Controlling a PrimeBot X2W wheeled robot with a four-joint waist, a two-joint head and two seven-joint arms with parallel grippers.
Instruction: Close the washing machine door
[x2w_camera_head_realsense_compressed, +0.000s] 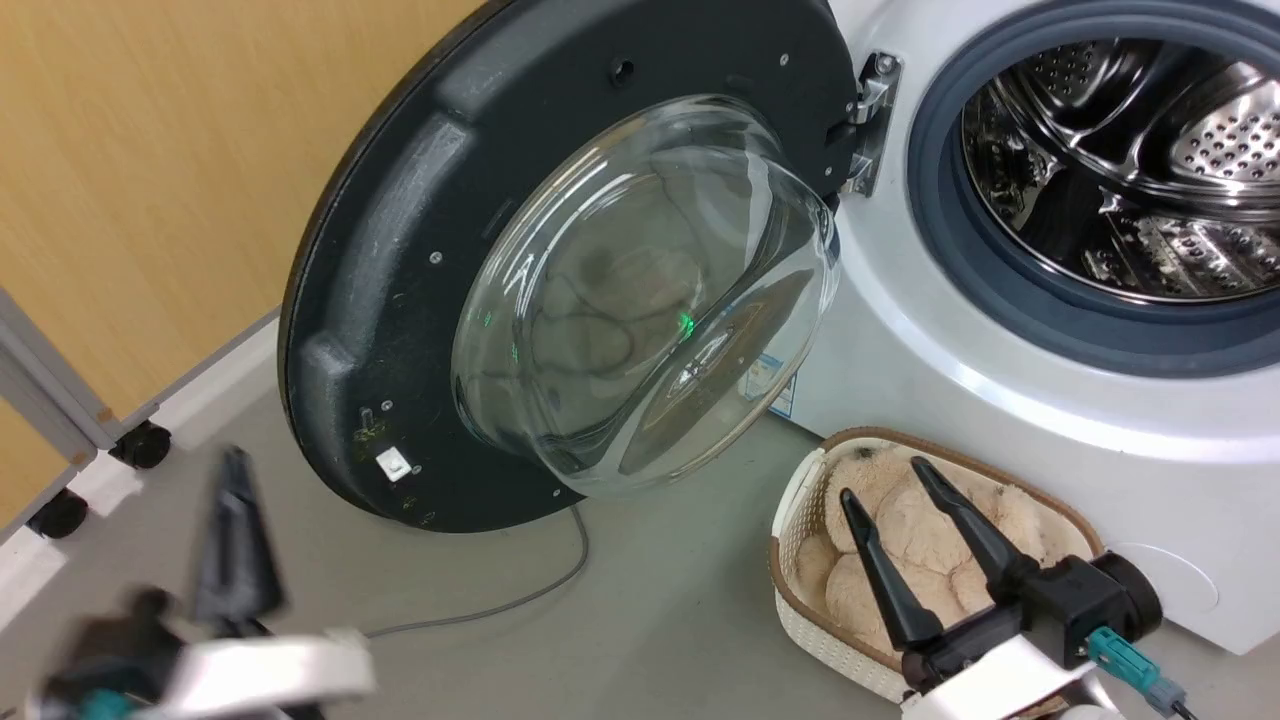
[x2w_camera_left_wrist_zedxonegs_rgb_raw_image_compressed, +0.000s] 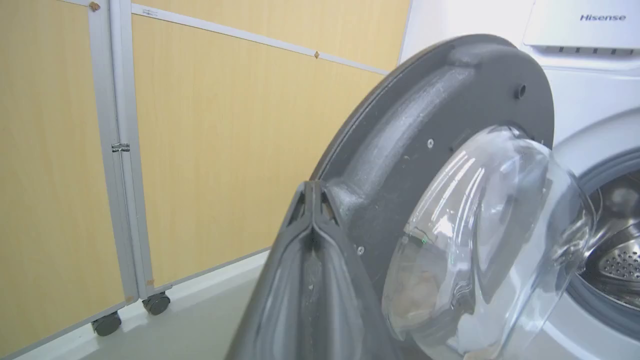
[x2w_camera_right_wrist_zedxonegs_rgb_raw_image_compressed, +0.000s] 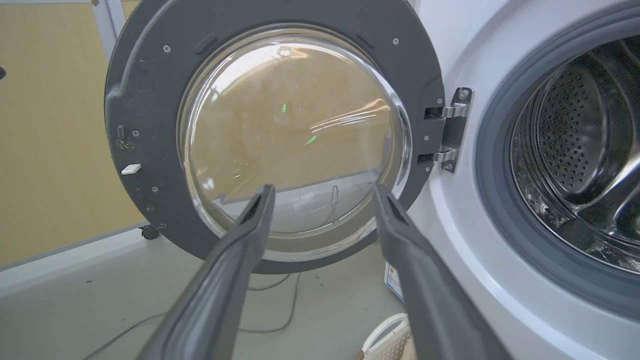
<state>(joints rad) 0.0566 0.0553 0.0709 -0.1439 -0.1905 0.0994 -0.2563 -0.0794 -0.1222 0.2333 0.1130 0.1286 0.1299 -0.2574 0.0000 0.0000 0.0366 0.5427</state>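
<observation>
Your left gripper (x2w_camera_left_wrist_zedxonegs_rgb_raw_image_compressed: 311, 187) had its fingers pressed together on nothing, tips near the rim of the door (x2w_camera_head_realsense_compressed: 400, 250). Your right gripper (x2w_camera_head_realsense_compressed: 883, 478) had its fingers spread wide and empty, above the basket (x2w_camera_head_realsense_compressed: 790, 520). The door stood wide open on its hinge (x2w_camera_head_realsense_compressed: 870, 120), left of the washing machine (x2w_camera_head_realsense_compressed: 1000, 400) drum (x2w_camera_head_realsense_compressed: 1130, 170).
</observation>
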